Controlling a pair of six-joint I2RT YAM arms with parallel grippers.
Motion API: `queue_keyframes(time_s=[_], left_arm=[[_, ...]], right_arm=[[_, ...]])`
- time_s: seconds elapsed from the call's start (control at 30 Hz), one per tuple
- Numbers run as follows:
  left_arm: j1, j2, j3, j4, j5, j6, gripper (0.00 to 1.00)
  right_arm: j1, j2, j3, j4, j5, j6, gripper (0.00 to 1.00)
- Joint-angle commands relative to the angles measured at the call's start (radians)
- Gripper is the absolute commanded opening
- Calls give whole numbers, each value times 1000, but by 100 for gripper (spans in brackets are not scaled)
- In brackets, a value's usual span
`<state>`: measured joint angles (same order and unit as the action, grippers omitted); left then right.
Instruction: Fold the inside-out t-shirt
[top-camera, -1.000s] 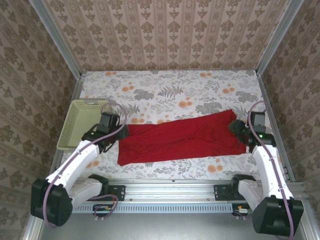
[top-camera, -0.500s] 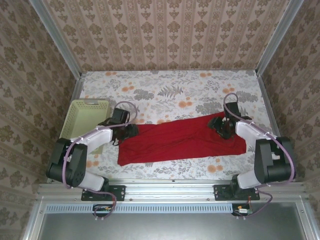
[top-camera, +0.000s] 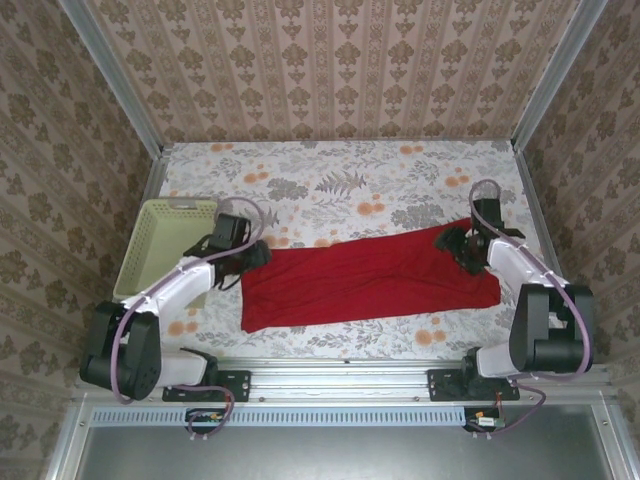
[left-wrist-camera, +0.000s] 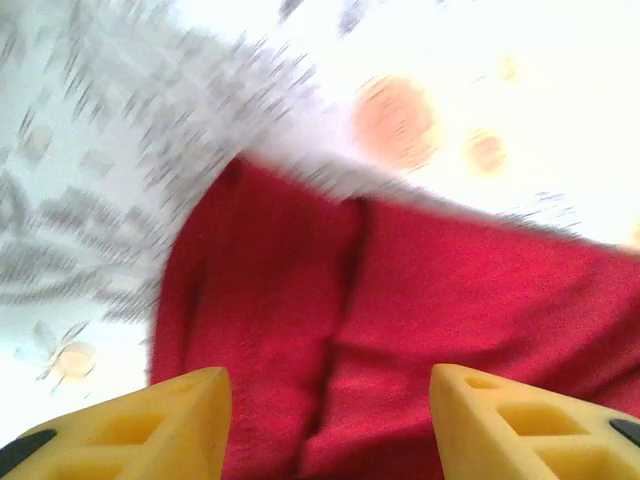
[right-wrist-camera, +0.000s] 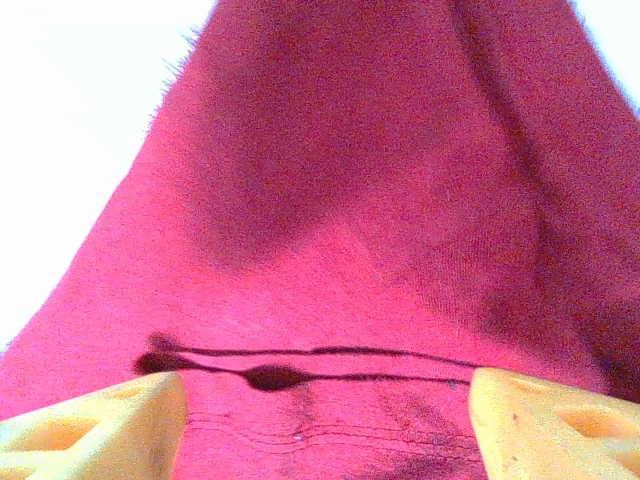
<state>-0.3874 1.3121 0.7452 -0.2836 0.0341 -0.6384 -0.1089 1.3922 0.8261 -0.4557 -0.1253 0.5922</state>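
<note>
The inside-out t-shirt (top-camera: 370, 280) is plain red and lies as a long, flat strip across the near half of the table. My left gripper (top-camera: 256, 254) hovers at its left end, fingers apart. In the left wrist view the yellow fingertips (left-wrist-camera: 160, 425) stand wide over the red cloth (left-wrist-camera: 400, 300), with a crease running between them and nothing gripped. My right gripper (top-camera: 456, 244) sits over the shirt's right end. In the right wrist view its fingertips (right-wrist-camera: 560, 425) are spread over the cloth (right-wrist-camera: 340, 200), just above a folded hem edge (right-wrist-camera: 300, 365).
A pale green basket (top-camera: 165, 245) stands at the left, close behind the left arm. The floral tablecloth (top-camera: 340, 185) stretches behind the shirt to the patterned back wall. A metal rail (top-camera: 340, 372) runs along the near edge, and side walls close in at left and right.
Both arms swung inward and now reach the shirt's ends from the sides. The right gripper's fingers have spread wider. The shirt lies much as before.
</note>
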Motion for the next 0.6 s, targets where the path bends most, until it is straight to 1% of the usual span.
queue_keyframes(time_s=[0.0,0.07,0.1,0.2,0.27,0.3,0.33,0.43,0.57], left_arm=[[-44,65,107,27,26,63,56],[-48,143,143,67,71,57,55],[-47,184,153,83,75,46,55],[-28,284,165,134,101,33,51],[-17,340,187,115,80,34,46],[-9,363,193,93,55,32,44],[2,378,189,81,38,27,42],[47,384,132,100,34,13,35],[106,369,79,97,41,18,25]], right_arm=[[-6,-28,74,-108,97,-97,79],[-9,-7,96,-111,100,-101,79],[-9,34,100,-99,87,-96,79],[-8,81,88,-17,7,-74,79],[-8,122,91,-7,9,-63,79],[-13,147,94,-16,31,-55,79],[-21,173,95,-26,56,-48,79],[-63,210,73,-28,98,-33,79],[-89,166,60,-32,110,-39,81]])
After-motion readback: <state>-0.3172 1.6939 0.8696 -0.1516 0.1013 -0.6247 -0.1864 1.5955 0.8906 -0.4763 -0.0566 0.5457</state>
